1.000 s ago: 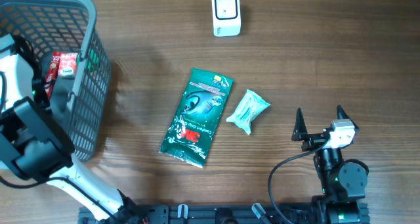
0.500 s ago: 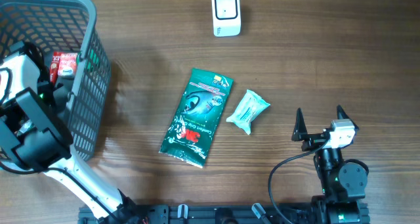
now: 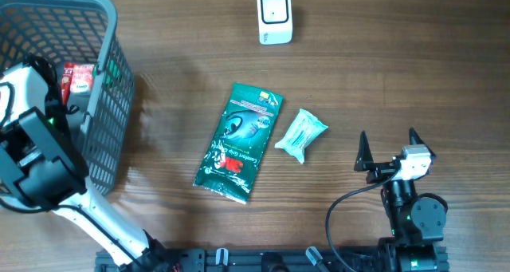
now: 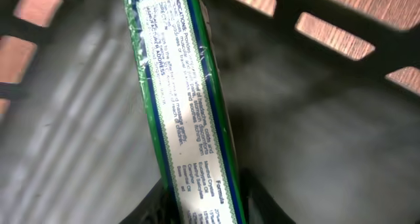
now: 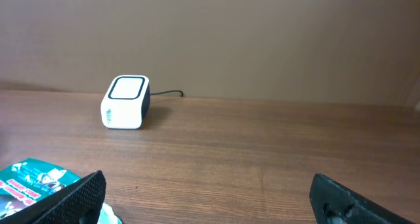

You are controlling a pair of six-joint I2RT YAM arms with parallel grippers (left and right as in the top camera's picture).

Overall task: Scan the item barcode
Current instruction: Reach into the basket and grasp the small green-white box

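Gripping a green-edged printed box (image 4: 187, 112) inside the grey basket (image 3: 107, 80) at the left end of the bench (image 3: 382, 57): left pincer (image 4: 202, 207) clamped on it. Right pincer (image 3: 388, 144) apart, empty, well apart from white scanner (image 3: 274, 15)

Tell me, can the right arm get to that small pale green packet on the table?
Probably yes: the right gripper stands open and the packet lies nearby, with only bare tabletop between them.
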